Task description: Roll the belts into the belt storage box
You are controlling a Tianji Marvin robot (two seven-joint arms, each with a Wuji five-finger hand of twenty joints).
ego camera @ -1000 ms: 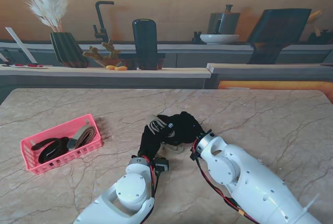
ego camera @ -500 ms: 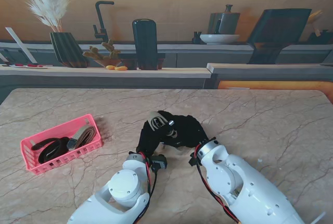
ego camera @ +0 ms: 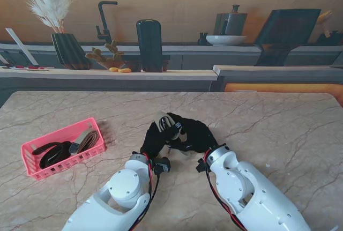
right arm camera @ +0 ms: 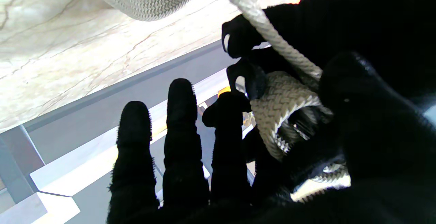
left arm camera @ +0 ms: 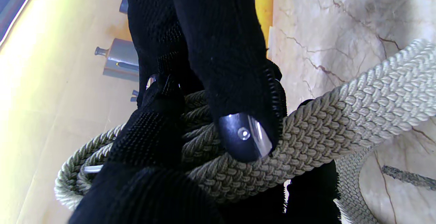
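Note:
A beige braided belt (ego camera: pixel 164 120) is held above the middle of the table between both black-gloved hands. My left hand (ego camera: pixel 155 139) is shut on its coiled part (left arm camera: pixel 306 128), thumb and fingers pressing the braid. My right hand (ego camera: pixel 194 134) meets it from the right; its thumb and one finger pinch the belt (right arm camera: pixel 282 104), while three fingers (right arm camera: pixel 180 115) stand straight and free. A loose length of belt (right arm camera: pixel 143 2) hangs to the table. The pink belt storage box (ego camera: pixel 63 148) sits at the left with rolled belts (ego camera: pixel 53 153) inside.
Beyond the table's far edge runs a counter with a dark vase of pampas grass (ego camera: pixel 68 49), a black tap (ego camera: pixel 104 22), a tall black cylinder (ego camera: pixel 149 44), a white bowl (ego camera: pixel 226 39) and a kettle (ego camera: pixel 231 22).
Both hands have lifted the belt a little, and the coil sits higher between the fingers.

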